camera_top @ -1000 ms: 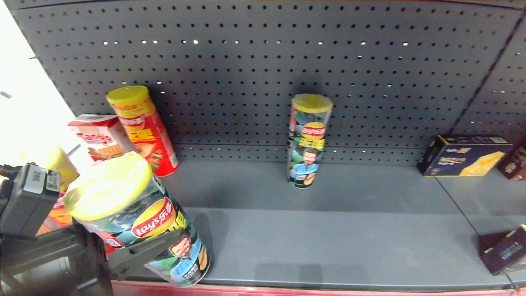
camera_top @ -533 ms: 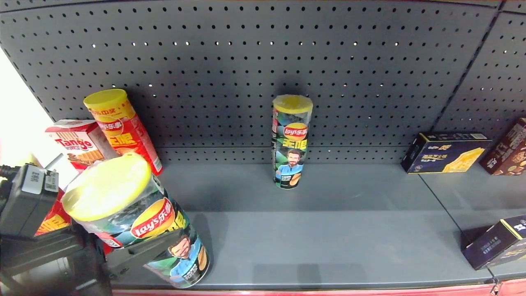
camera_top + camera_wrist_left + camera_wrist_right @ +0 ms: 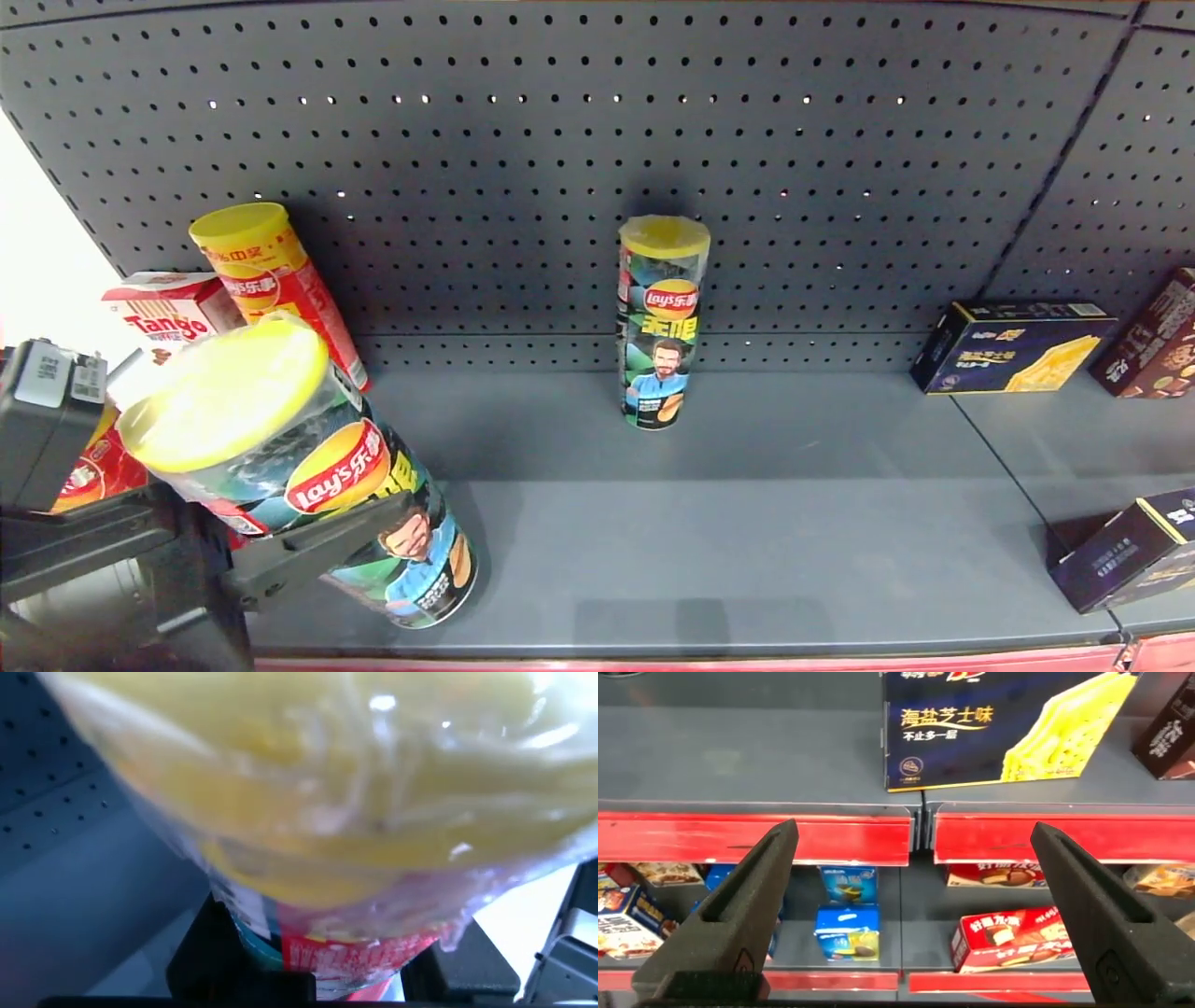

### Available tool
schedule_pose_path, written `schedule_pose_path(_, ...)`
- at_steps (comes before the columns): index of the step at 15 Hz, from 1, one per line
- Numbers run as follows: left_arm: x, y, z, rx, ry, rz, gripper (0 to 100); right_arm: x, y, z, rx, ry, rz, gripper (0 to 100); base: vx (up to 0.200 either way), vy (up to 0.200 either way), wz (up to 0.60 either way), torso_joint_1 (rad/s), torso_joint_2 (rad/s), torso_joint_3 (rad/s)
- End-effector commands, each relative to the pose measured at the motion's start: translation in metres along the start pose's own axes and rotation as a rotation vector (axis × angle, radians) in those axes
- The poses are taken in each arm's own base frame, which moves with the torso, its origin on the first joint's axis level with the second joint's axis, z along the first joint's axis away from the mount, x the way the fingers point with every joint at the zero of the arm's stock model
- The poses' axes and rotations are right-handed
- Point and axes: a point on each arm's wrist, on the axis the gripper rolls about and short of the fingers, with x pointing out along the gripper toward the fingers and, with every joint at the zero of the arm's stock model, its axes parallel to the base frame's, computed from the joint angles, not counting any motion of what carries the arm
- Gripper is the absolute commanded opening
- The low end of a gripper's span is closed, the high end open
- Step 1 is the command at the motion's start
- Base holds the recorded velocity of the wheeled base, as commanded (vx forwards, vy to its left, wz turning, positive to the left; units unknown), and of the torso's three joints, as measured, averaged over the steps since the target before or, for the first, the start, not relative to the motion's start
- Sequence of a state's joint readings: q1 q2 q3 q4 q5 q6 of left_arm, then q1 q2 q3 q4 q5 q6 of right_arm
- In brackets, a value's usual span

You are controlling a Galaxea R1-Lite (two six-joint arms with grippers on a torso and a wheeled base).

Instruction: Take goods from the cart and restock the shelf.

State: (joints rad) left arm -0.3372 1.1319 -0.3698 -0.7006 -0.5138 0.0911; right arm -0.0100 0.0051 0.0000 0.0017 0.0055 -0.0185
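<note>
Head view, nearest first: my left tool [image 3: 299,546] pinches the blue-green chip can [image 3: 345,467], tilted over the front-left of the shelf [image 3: 747,532]. In the last half second it went a little up, so I judge the placing is not yet done. My right tool [image 3: 913,835] is spread and carries nothing. I count four chip cans: the held one, its twin [image 3: 661,327], a red can [image 3: 280,280] at the back and another red one partly hidden behind my left tool. One wafer box [image 3: 173,313]. Three boxes at right: dark front box [image 3: 1130,551], blue box [image 3: 1013,345], brown box [image 3: 1153,336].

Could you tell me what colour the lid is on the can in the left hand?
Yellow: the lid of the can shows best in the head view.
</note>
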Motion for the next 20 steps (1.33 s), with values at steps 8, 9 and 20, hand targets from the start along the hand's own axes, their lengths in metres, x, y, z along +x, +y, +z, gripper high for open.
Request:
schedule_pose_path(8, 0.002, 0.003, 0.005, -0.009, -0.009, 0.010, 0, 0.037, 0.002, 0.129, -0.073, -0.024, 0.209, 100, 0.000, 0.000, 0.00, 0.000, 0.00, 0.000)
schedule_pose_path(9, 0.002, 0.003, 0.005, -0.011, -0.009, 0.010, 0, 0.046, 0.005, 0.132, -0.078, -0.044, 0.323, 100, 0.000, 0.000, 0.00, 0.000, 0.00, 0.000)
schedule_pose_path(20, 0.002, 0.004, 0.006, -0.017, -0.014, 0.015, 0, 0.149, 0.025, 0.169, -0.144, 0.115, 0.398, 100, 0.000, 0.000, 0.00, 0.000, 0.00, 0.000)
